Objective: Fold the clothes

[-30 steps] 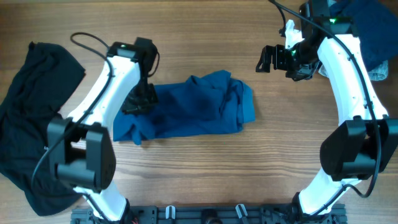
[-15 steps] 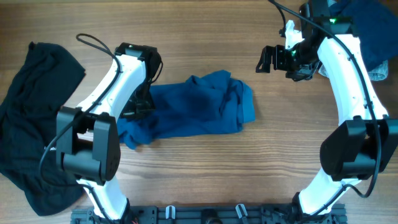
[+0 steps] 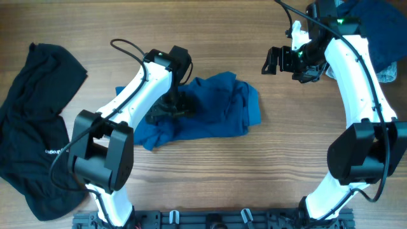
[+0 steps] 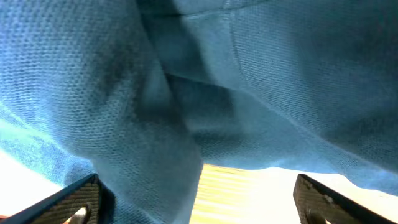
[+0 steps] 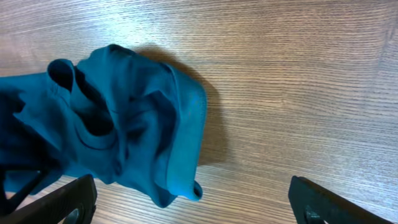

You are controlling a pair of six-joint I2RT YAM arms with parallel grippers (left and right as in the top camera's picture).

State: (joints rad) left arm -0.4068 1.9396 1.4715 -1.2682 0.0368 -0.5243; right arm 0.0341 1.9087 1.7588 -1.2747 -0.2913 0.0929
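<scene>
The teal-blue shirt (image 3: 222, 108) lies crumpled in the middle of the wooden table. My left gripper (image 3: 170, 111) hovers low over its left part. In the left wrist view the shirt (image 4: 280, 74) fills the frame, and my left gripper (image 4: 199, 204) is open, with a fold of cloth hanging loose by the left finger (image 4: 81, 199). My right gripper (image 3: 273, 60) stands open above bare wood, up and to the right of the shirt. The right wrist view shows the shirt's bunched right end (image 5: 124, 124) below its open gripper (image 5: 196, 205). A black garment (image 3: 28, 127) with small white lettering lies at the far left.
A navy and pale-denim heap (image 3: 375, 28) sits at the back right corner behind the right arm. Bare wood (image 3: 286, 159) shows in front of and to the right of the shirt. The left arm's cable (image 3: 127, 48) loops above the shirt's left end.
My left gripper has moved to the right across the shirt, drawing its left part inward, and has gone from shut to open. The right arm has not moved.
</scene>
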